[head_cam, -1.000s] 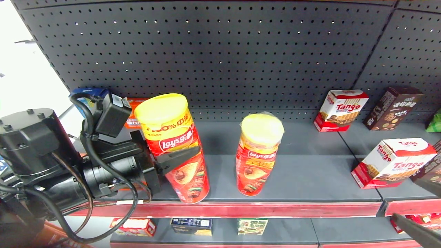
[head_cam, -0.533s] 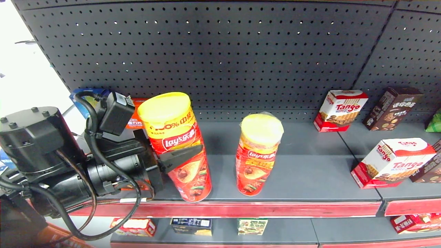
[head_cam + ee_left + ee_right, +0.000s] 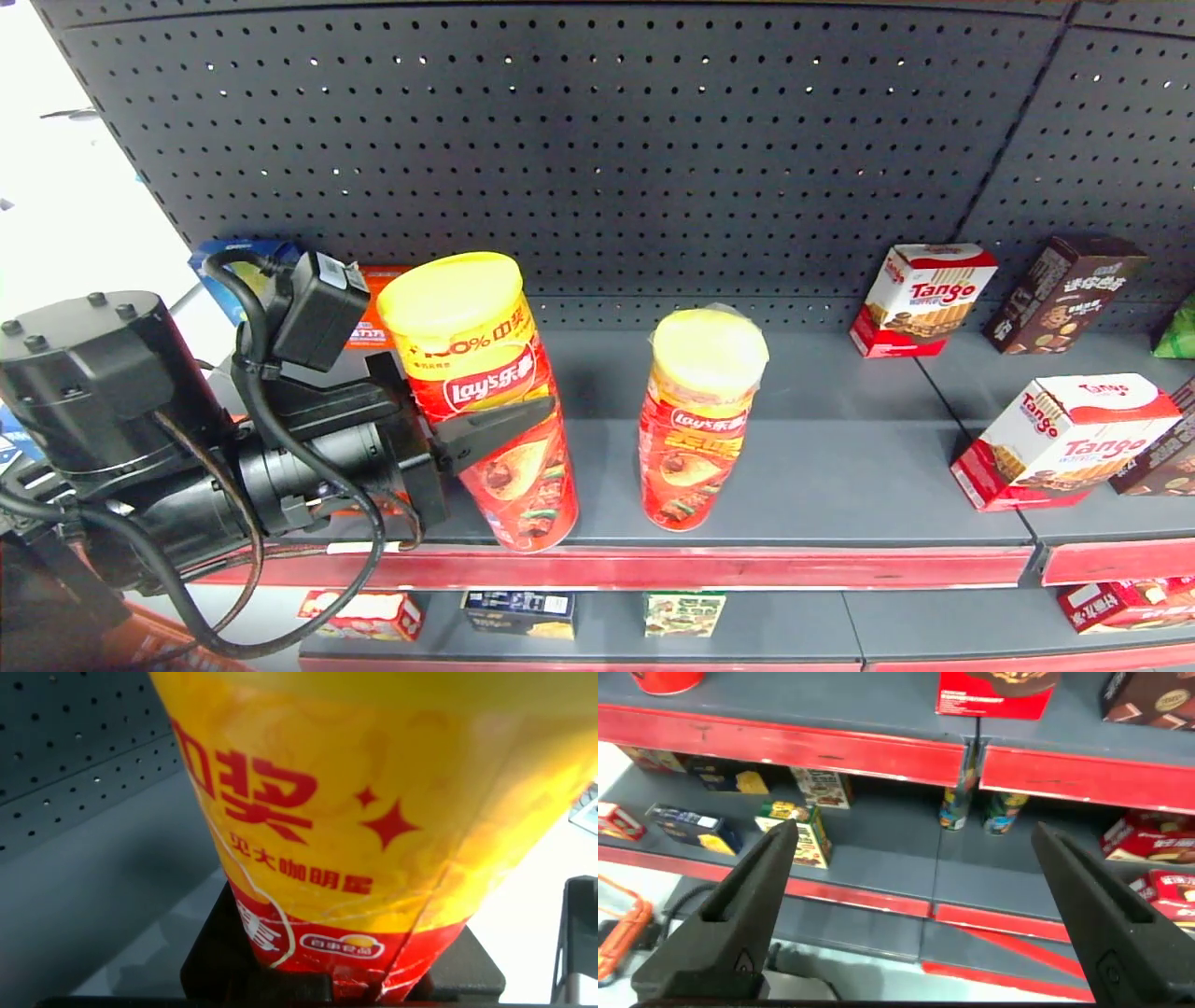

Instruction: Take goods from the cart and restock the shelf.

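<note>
- The left gripper [image 3: 485, 425] is clamped round the middle of a can [image 3: 471, 327] of crisps
- The can leans a little, its base at the front edge of the shelf [image 3: 822, 485], towards the left end
- A second can [image 3: 702, 420] stands upright near it, not touching
- The right gripper [image 3: 912, 831] has its fingers wide apart, facing the lower shelves [image 3: 878, 849]
- Boxes [image 3: 922, 285] sit well off to the right

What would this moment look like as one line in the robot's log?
left jaws: shut on chip can, tilted at shelf front edge | right jaws: open, empty | second can: upright beside it
</note>
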Robot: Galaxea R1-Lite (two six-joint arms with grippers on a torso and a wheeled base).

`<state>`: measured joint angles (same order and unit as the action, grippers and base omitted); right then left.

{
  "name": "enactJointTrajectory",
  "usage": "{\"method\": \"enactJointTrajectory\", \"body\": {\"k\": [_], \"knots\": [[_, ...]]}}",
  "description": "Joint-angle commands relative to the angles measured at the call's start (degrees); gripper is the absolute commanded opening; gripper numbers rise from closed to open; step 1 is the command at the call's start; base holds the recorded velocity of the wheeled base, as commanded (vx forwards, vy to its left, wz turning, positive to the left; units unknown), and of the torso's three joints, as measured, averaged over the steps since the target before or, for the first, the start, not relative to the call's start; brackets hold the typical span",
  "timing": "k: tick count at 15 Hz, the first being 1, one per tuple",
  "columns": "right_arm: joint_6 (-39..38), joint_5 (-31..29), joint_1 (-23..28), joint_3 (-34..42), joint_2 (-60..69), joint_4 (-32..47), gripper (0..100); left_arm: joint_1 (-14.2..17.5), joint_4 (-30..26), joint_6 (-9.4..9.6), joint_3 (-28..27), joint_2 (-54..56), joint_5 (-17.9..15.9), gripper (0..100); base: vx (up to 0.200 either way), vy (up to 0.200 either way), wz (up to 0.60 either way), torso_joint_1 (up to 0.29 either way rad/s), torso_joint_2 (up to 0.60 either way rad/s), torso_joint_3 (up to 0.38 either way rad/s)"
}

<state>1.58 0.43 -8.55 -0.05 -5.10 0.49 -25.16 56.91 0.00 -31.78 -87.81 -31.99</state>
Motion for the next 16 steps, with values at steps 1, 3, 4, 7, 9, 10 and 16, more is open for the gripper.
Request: {"method": "enactJointTrajectory", "body": {"k": [1, 3, 4, 7, 9, 10, 16], "knots": [[-0.8, 0.1, 0.0, 0.0, -0.1, -0.3, 100, -0.3, 0.0, 0.00, -0.3, 0.0, 0.0, 0, 0.000, 0.000, 0.00, 0.000, 0.00, 0.000], [-0.9, 0.0, 0.0, 0.0, -0.1, -0.3, 100, -0.3, 0.0, 0.00, -0.1, 0.3, 0.0, 0, 0.000, 0.000, 0.00, 0.000, 0.00, 0.000], [-0.9, 0.0, 0.0, 0.0, -0.1, -0.3, 100, -0.3, 0.0, 0.00, -0.6, 0.1, 0.0, 0, 0.000, 0.000, 0.00, 0.000, 0.00, 0.000], [-0.9, 0.0, 0.0, 0.0, -0.1, -0.3, 100, -0.1, -0.6, -0.18, -2.8, -0.4, -0.2, 0, 0.000, 0.000, 0.00, 0.000, 0.00, 0.000], [-0.9, 0.0, 0.0, 0.0, -0.1, -0.3, 100, 1.0, -0.7, -0.26, -4.8, -1.3, -3.3, 0, 0.000, 0.000, 0.00, 0.000, 0.00, 0.000], [-0.9, 0.0, 0.0, 0.0, -0.1, -0.3, 100, 2.3, -0.9, -0.26, -6.0, -1.4, -4.3, 0, 0.000, 0.000, 0.00, 0.000, 0.00, 0.000], [-0.9, 0.0, 0.0, 0.0, -0.1, -0.3, 100, 6.4, -2.1, 0.00, -18.5, -11.4, -6.2, 0, 0.000, 0.000, 0.00, 0.000, 0.00, 0.000]]}}
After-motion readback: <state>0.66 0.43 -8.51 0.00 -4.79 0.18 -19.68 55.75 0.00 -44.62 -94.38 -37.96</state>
